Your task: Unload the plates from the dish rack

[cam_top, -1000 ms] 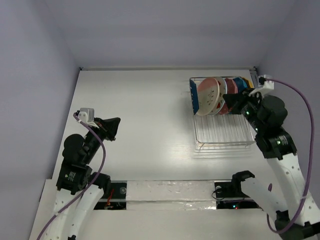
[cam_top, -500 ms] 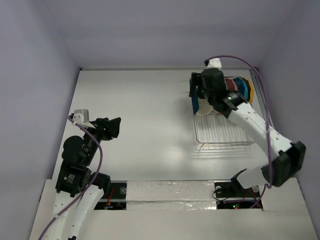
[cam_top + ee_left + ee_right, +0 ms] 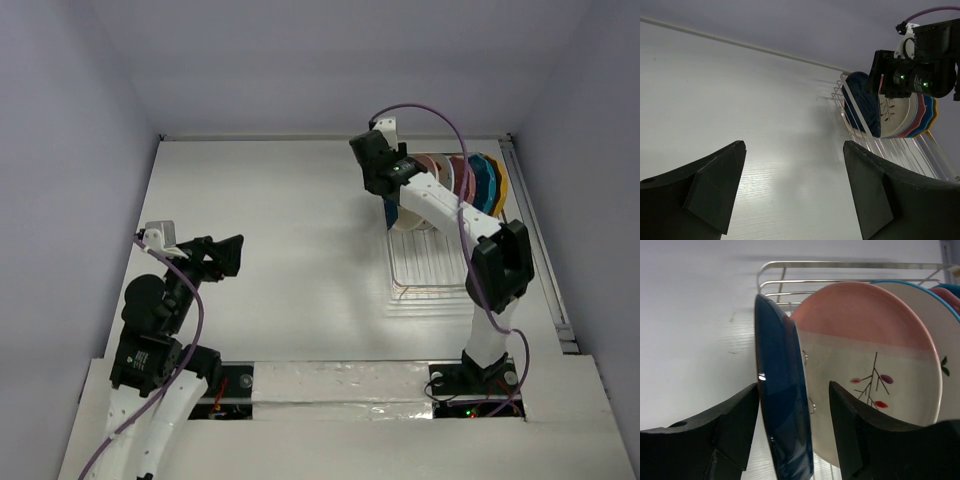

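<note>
R gripper (image 3: pixel 792 435) wide open, jaws straddling the dark blue plate (image 3: pixel 782 390), one finger per face (gaps visible, no grip yet). Plate stands on edge in end slot of dish rack (image 3: pixel 840 264), faces parallel to fingers. Cream-and-pink plate (image 3: pixel 865 350) sits just beyond rack-side finger: tight room there. Open table (image 3: pixel 690 315) beyond the other finger. Est. next: close, lift straight up. L gripper (image 3: pixel 795 190) wide open, well apart; R arm nearer.

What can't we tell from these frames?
- Top view: the right arm covers most of the dark blue round plate, hiding whether the right gripper touches it.
- Right wrist: that plate's bottom and its slot in the silvery wire dish rack fall below the lower edge.
- Plate count: the scalloped plates at the back overlap; in the left wrist view they are too small.
</note>
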Action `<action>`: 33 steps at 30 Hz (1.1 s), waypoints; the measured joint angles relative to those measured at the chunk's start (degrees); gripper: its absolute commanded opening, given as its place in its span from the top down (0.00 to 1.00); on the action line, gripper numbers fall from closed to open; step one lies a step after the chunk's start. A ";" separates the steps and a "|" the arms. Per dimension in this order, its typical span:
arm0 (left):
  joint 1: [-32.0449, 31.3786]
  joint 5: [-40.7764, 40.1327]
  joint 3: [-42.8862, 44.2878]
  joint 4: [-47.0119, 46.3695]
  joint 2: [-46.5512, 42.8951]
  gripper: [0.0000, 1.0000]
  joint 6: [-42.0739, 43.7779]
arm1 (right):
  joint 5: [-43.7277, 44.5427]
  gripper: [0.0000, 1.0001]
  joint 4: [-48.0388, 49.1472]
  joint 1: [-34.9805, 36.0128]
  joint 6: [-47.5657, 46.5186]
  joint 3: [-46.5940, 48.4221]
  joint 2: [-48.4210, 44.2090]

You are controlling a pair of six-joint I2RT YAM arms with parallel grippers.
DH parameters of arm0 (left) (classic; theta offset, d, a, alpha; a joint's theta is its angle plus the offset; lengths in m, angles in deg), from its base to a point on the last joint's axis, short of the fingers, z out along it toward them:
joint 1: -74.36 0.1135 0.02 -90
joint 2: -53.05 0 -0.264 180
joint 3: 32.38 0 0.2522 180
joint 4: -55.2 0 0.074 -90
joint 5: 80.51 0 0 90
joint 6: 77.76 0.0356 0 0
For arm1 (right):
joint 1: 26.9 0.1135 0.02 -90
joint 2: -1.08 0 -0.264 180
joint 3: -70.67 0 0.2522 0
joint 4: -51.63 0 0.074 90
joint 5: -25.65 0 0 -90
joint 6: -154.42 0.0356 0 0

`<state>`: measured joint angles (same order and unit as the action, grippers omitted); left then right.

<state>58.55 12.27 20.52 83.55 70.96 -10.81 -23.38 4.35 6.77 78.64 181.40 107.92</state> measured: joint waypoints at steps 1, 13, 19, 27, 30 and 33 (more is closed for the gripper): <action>0.00 0.00 0.00 0.00 -0.07 0.24 0.00 | 0.96 0.40 -0.46 0.00 -0.39 0.20 0.63; 0.00 -0.02 0.00 0.00 -0.33 0.24 0.00 | 12.11 0.84 -5.42 0.72 -5.01 7.06 7.72; -0.39 -0.07 0.00 0.00 -0.87 0.25 -0.02 | 15.72 1.00 -6.80 1.42 -8.00 8.28 8.48; -0.61 -0.09 0.00 0.00 -0.90 0.25 0.00 | 21.33 1.00 -2.47 3.48 -17.09 9.62 8.55; -0.61 -0.09 0.00 0.00 -0.90 0.25 -0.02 | 22.18 1.00 0.59 3.61 -20.11 9.68 7.76; -0.59 -0.11 0.00 0.00 -0.90 0.25 -0.02 | 22.25 1.00 1.57 3.93 -20.83 9.68 5.27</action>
<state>57.96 12.17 20.52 83.55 70.06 -10.83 -1.13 5.92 10.71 57.81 191.08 113.19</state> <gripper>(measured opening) 0.756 0.198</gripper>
